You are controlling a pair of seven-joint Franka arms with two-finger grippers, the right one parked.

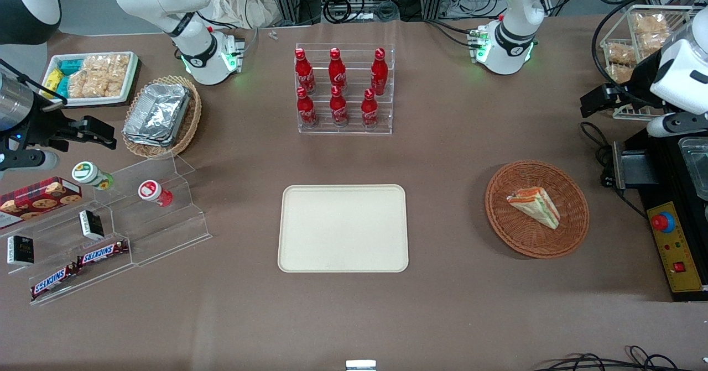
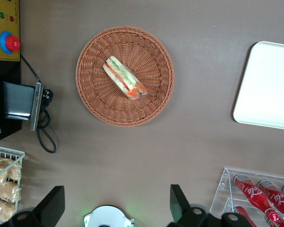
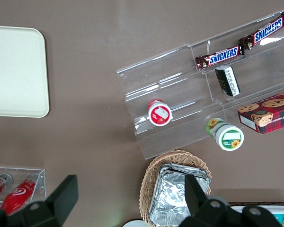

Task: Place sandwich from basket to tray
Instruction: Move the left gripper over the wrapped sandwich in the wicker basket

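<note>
in the front view, the small triangular sandwich of white bread with orange, red and green filling [image 1: 535,206] is lying in the round reddish-brown woven wicker basket [image 1: 520,237], toward the working arm's end of the brown counter [image 1: 453,139]. the large flat cream-coloured rectangular tray [image 1: 343,228] is sitting beside the basket, well apart from it, toward the middle of the counter. the black two-finger pincer [image 1: 593,104] of the left arm is hanging above the counter's edge at the working arm's end, farther from the camera than the basket and well apart from it, holding nothing.

in the left wrist view, the pincer [image 2: 116,208] is spread wide and empty, with the sandwich [image 2: 124,77] lying out ahead of it in the basket [image 2: 149,106]. the wedge's long axis is running slantwise to the line between the two fingers, so the wrist is probably needing a turn as well as a reach forward and down. the tray [image 2: 267,85] is lying off to one side of the basket.
</note>
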